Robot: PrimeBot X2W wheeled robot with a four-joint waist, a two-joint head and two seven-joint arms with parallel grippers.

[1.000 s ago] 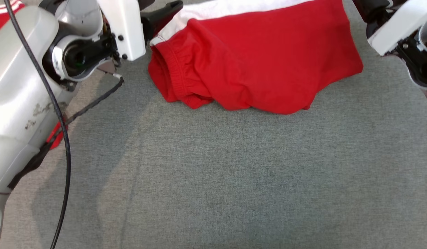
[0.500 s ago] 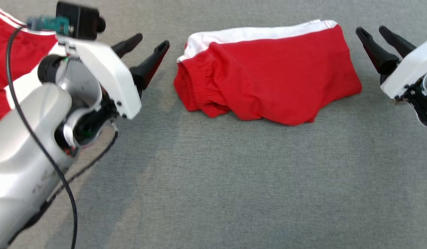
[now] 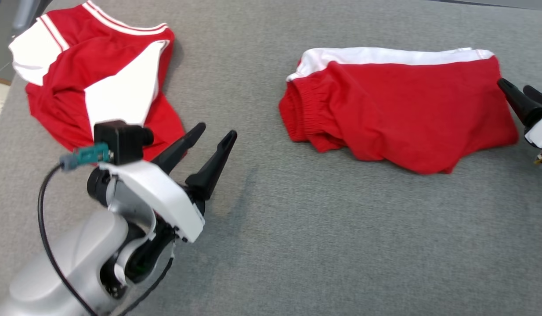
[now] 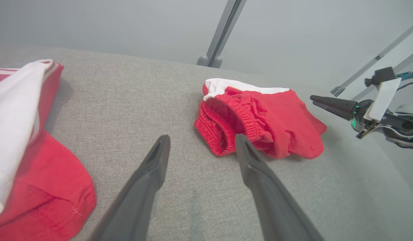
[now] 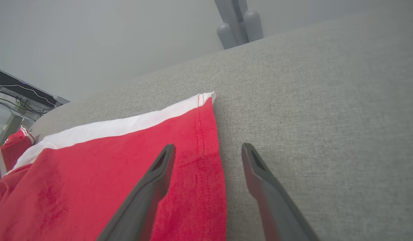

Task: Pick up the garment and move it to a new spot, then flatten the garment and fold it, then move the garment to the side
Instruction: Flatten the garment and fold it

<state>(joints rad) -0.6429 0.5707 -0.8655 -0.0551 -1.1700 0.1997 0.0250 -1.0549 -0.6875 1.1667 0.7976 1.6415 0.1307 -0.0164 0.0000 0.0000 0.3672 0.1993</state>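
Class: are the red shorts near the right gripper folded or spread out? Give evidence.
Folded: the shorts lie doubled over in a compact bundle, with the waistband layers stacked at one end.

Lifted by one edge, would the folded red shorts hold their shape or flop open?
Probably flop: the red shorts are soft cloth, rumpled in loose layers at the gathered waistband, so the fold would likely fall open. The cloth looks thin, so probably light. Pushed, they may bunch rather than slide on the textured grey surface.
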